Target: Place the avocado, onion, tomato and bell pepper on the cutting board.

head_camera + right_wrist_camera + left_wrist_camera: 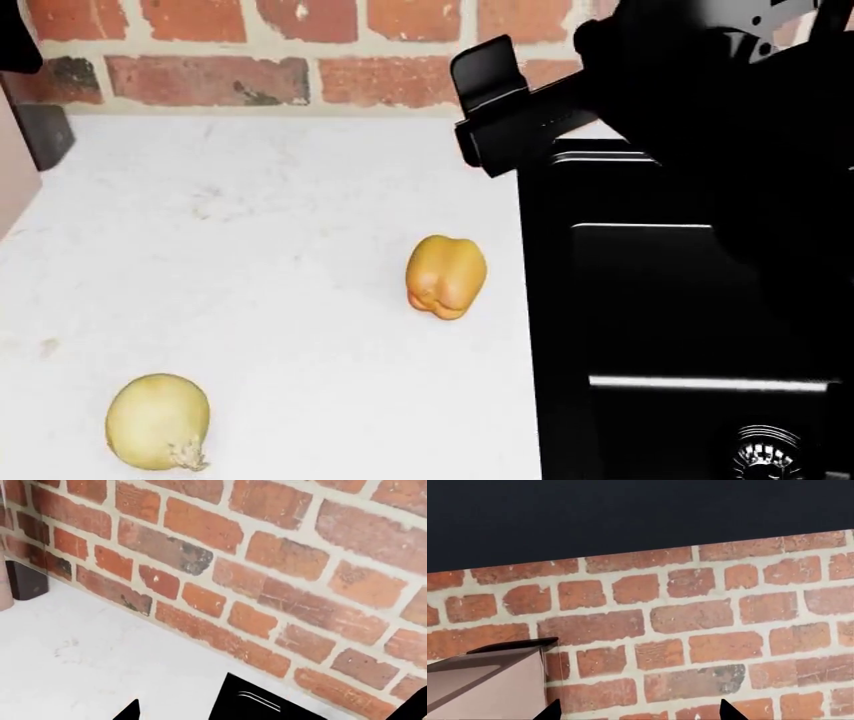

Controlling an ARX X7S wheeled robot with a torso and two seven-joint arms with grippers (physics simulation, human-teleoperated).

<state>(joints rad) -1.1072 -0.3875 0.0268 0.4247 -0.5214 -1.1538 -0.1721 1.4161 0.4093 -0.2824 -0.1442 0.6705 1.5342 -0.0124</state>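
- The onion lies nearest, at the near left of the white counter, rooty tuft toward the near edge and nothing touching it.
- The bell pepper sits farther in, near the middle, just left of the black sink — free all round, well apart from the onion.
- No cutting board, avocado or tomato shows in any view; the step in hand looks like lining up a first pick, with none of the placing visibly done.
- To do it well I would bring a claw straight down over the pepper, fingers spread wider than its lobes, and close gently — its glossy skin may slip, and a nudge could roll it into the sink.
- The right gripper shows only dark fingertips set well apart, pinching nothing, aimed at the far brick wall.
- The left gripper is likewise spread and empty, pointed at brick and raised well off the counter.
- Containers: a pinkish box-like thing stands at the far left; whether it holds anything I cannot tell.
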